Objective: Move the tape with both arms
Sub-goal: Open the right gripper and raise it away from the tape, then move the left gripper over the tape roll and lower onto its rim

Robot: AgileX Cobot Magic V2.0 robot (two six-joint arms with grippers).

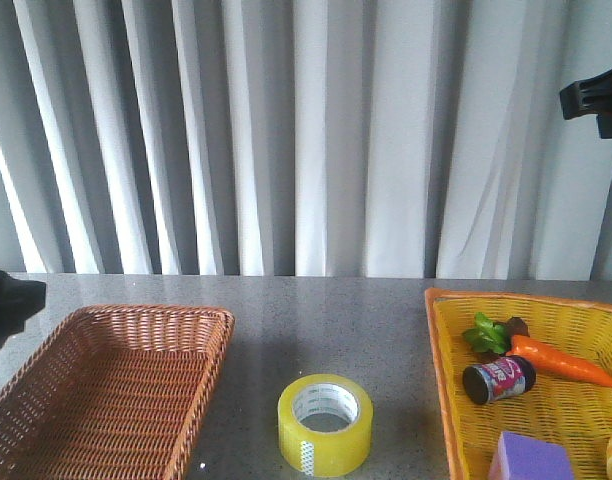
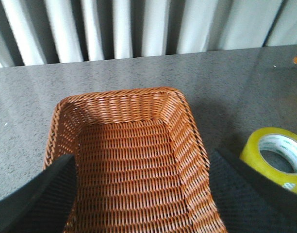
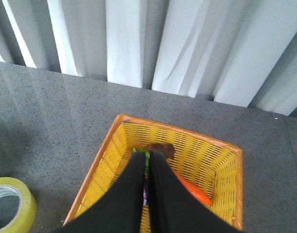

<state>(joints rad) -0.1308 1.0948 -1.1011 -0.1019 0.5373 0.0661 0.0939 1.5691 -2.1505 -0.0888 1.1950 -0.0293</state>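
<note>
The tape (image 1: 324, 424), a yellow roll with a white core, lies flat on the grey table between the two baskets. It also shows in the left wrist view (image 2: 278, 158) and the right wrist view (image 3: 10, 209). My left gripper (image 2: 141, 156) is open and empty, its fingers (image 2: 41, 199) spread wide above the brown wicker basket (image 2: 124, 99), with the tape off to its side. My right gripper (image 3: 148, 154) is shut and empty, held high above the yellow basket (image 3: 109, 150). Only small black parts of the left arm (image 1: 6, 298) and the right arm (image 1: 596, 95) show in the front view.
The brown wicker basket (image 1: 201, 318) stands at the left. The yellow basket (image 1: 441, 360) at the right holds a carrot (image 1: 561, 362), a small dark can with a pink label (image 1: 499, 379), a purple block (image 1: 529, 458) and green leaves (image 1: 486, 333). A white curtain hangs behind the table.
</note>
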